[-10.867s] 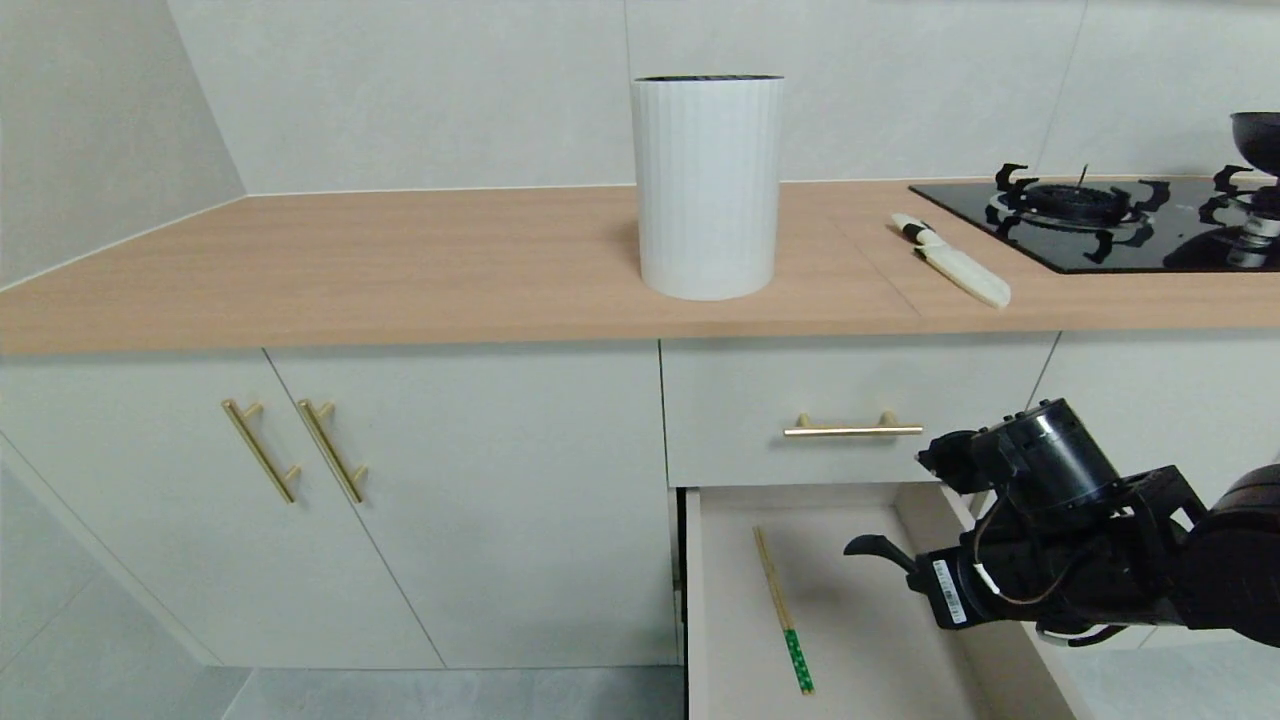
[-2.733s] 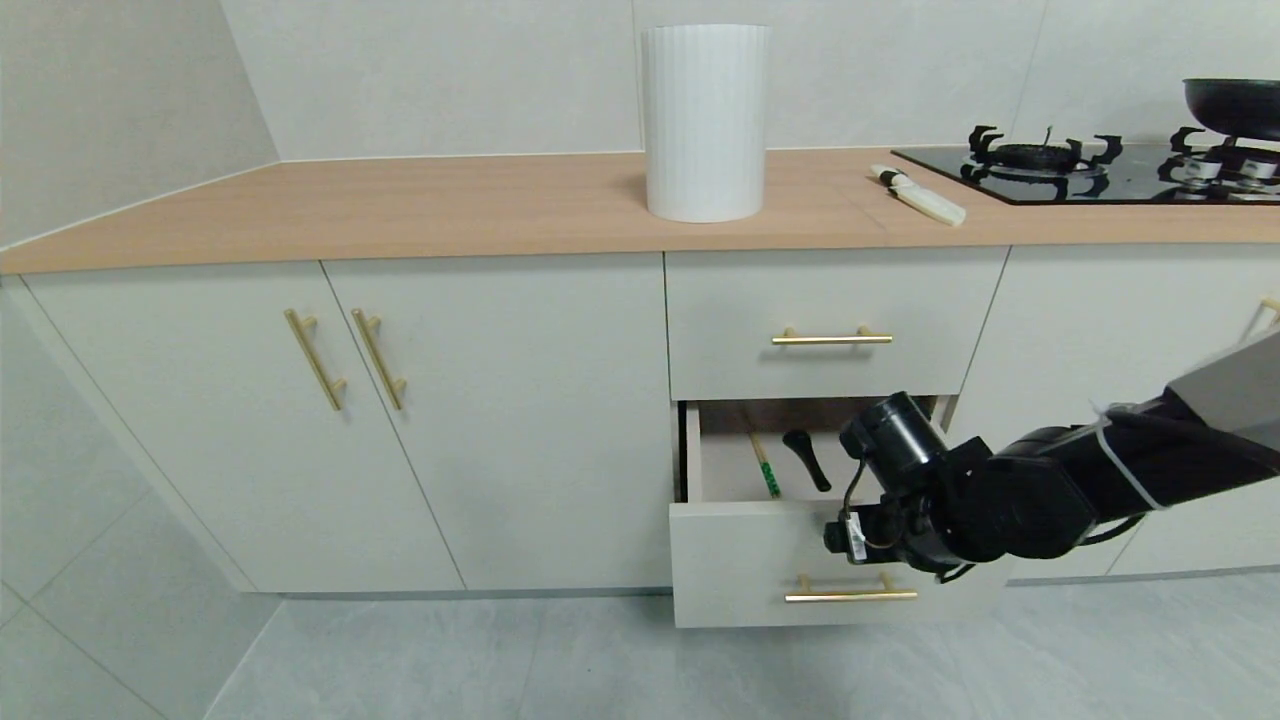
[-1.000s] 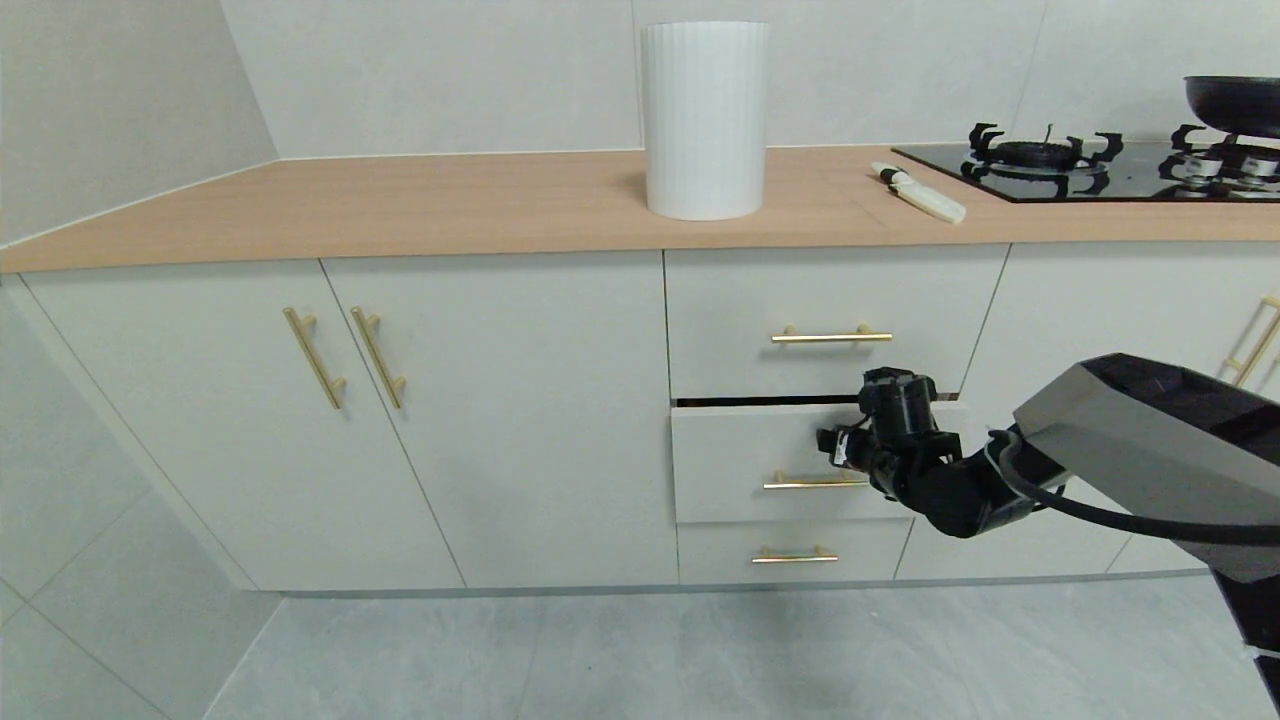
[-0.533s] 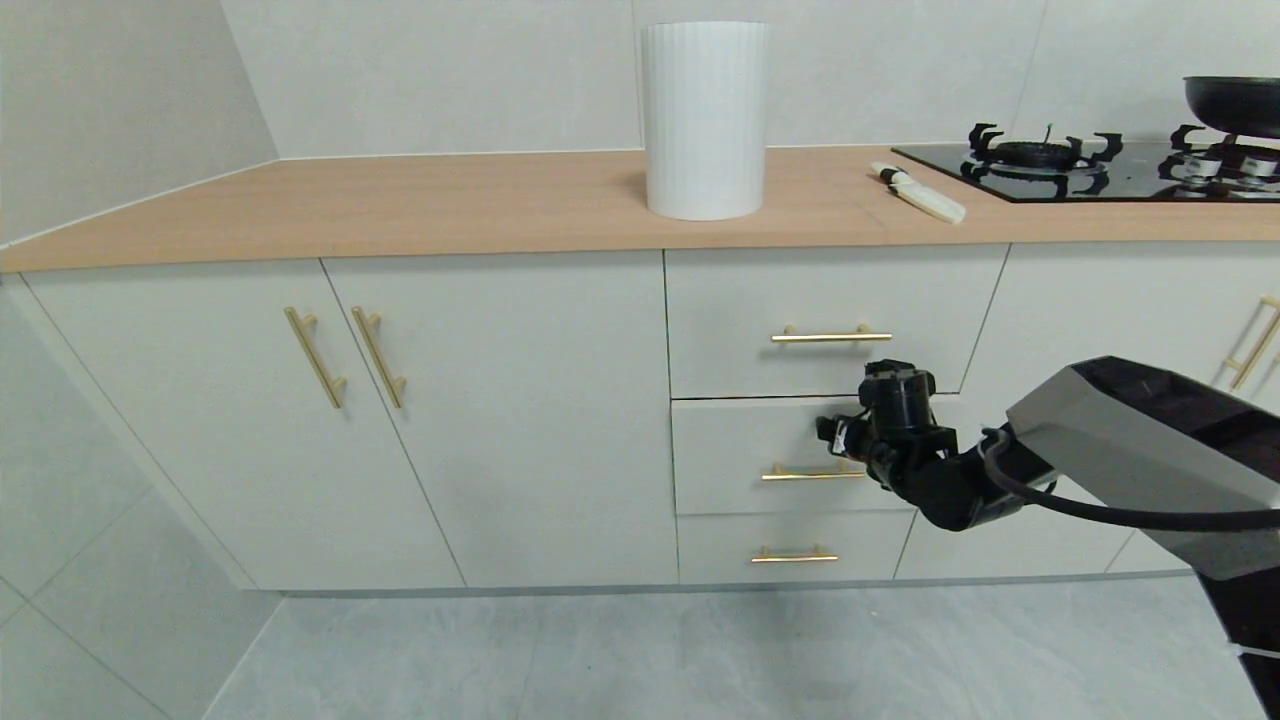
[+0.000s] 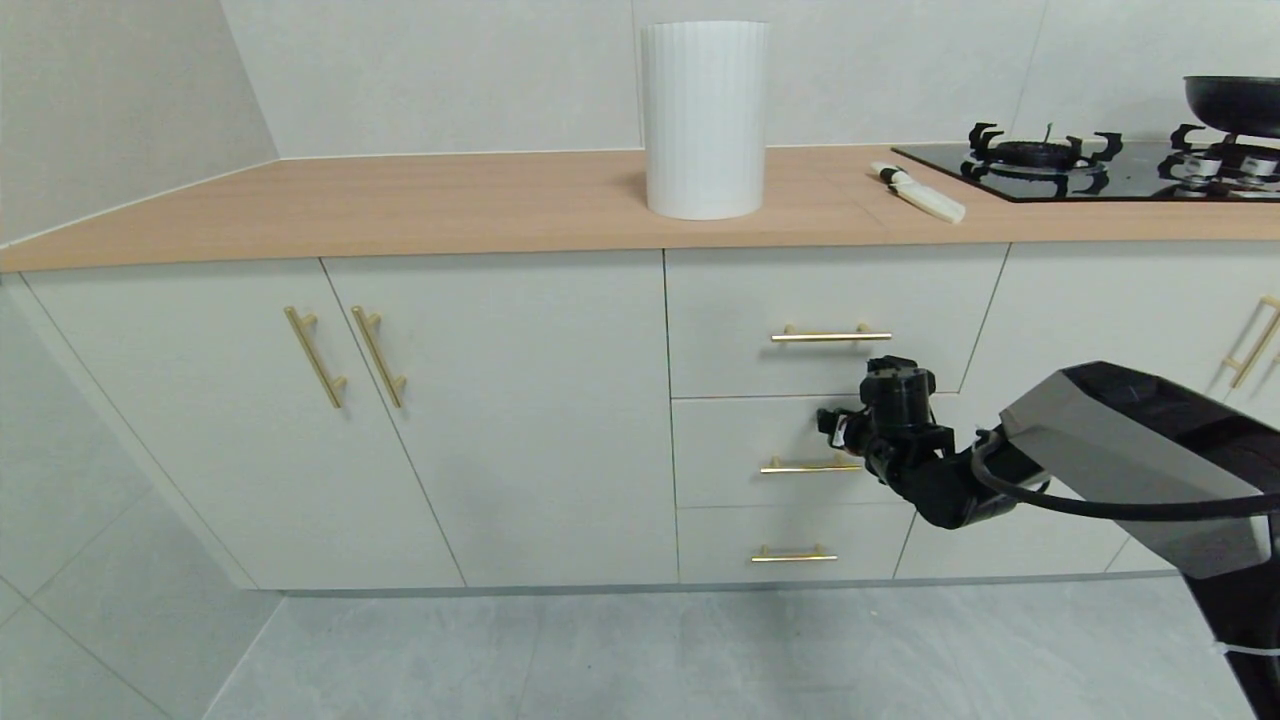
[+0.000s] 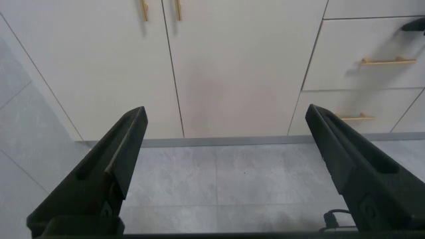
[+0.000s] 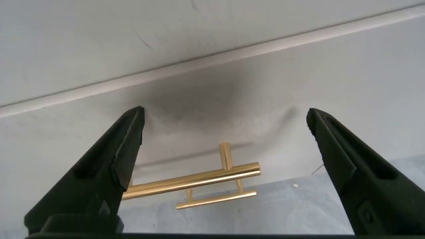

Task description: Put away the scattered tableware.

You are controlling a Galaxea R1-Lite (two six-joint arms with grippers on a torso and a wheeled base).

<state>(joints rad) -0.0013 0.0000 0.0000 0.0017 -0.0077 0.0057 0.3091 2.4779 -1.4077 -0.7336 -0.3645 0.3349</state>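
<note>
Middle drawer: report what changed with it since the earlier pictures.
The middle drawer, earlier pulled out with chopsticks and a black utensil inside, has been pushed shut by the right gripper, which now sits open at its front, above the gold handle. The white canister and knife on the counter stayed put.

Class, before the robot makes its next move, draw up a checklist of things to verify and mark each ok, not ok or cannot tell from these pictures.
1. Middle drawer shut flush with the cabinet front: ok.
2. Right gripper open, not clamped on the drawer's handle: ok.
3. Left gripper open and holding nothing: ok.
4. Counter free of tableware: not ok, a knife lies on it beside the stove.
5. What is inside the middle drawer: cannot tell, the shut front hides it.
</note>
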